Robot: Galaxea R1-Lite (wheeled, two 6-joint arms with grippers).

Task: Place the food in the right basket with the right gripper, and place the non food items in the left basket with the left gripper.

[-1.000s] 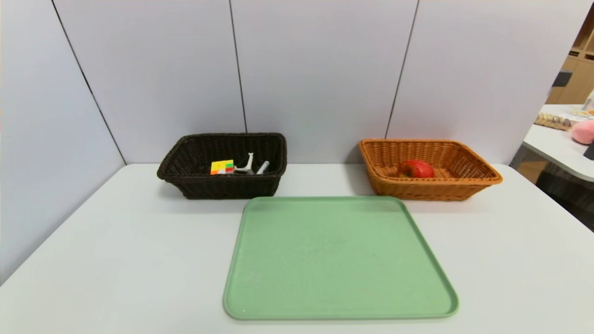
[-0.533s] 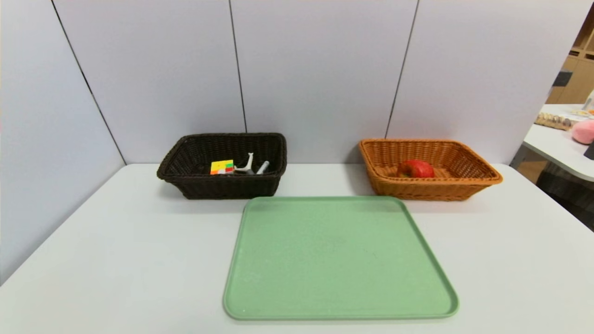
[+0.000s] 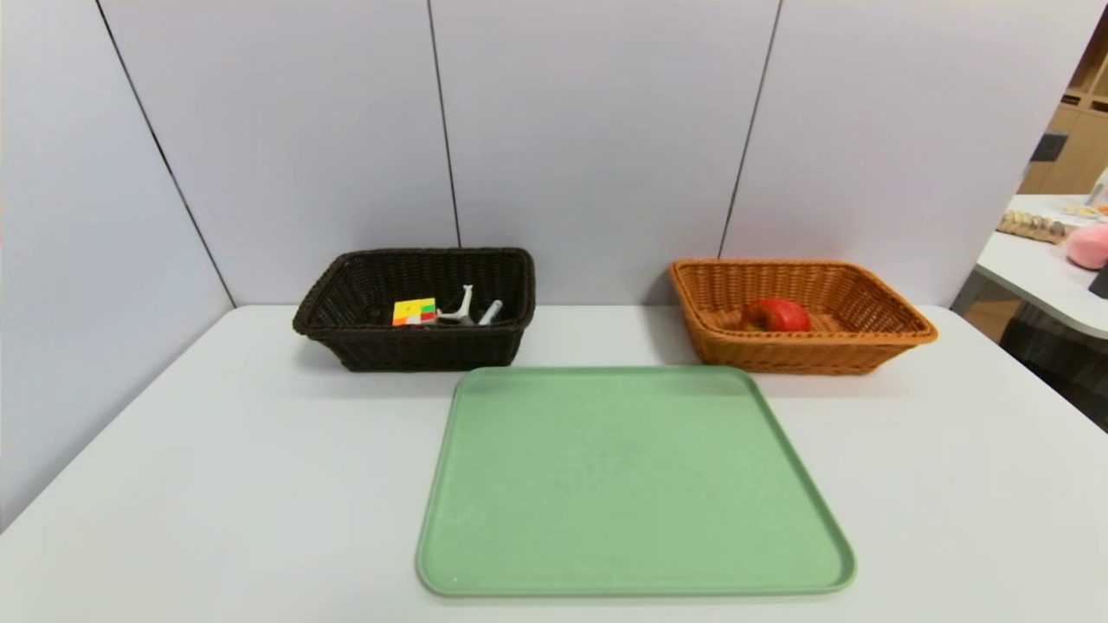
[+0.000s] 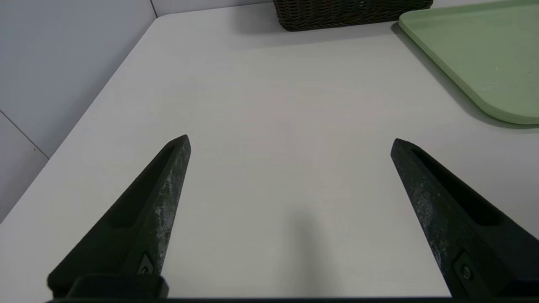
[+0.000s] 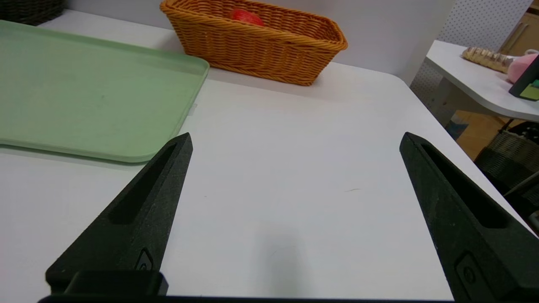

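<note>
The dark brown left basket [image 3: 346,285] holds a colourful puzzle cube [image 3: 414,311], a white Y-shaped item [image 3: 460,311] and a grey marker [image 3: 490,312]. A red apple [image 3: 776,315] lies in the orange right basket [image 3: 900,324], which also shows in the right wrist view [image 5: 269,54]. Neither arm appears in the head view. My left gripper [image 4: 290,141] hovers open over bare table near the front left, nothing between its fingers. My right gripper [image 5: 296,139] is open over bare table at the front right, also holding nothing.
A green tray [image 3: 632,484] lies in the middle of the white table [image 3: 216,476] with nothing on it. Grey partition walls stand behind and to the left. A second table [image 3: 1039,268] with odd items stands beyond the right edge.
</note>
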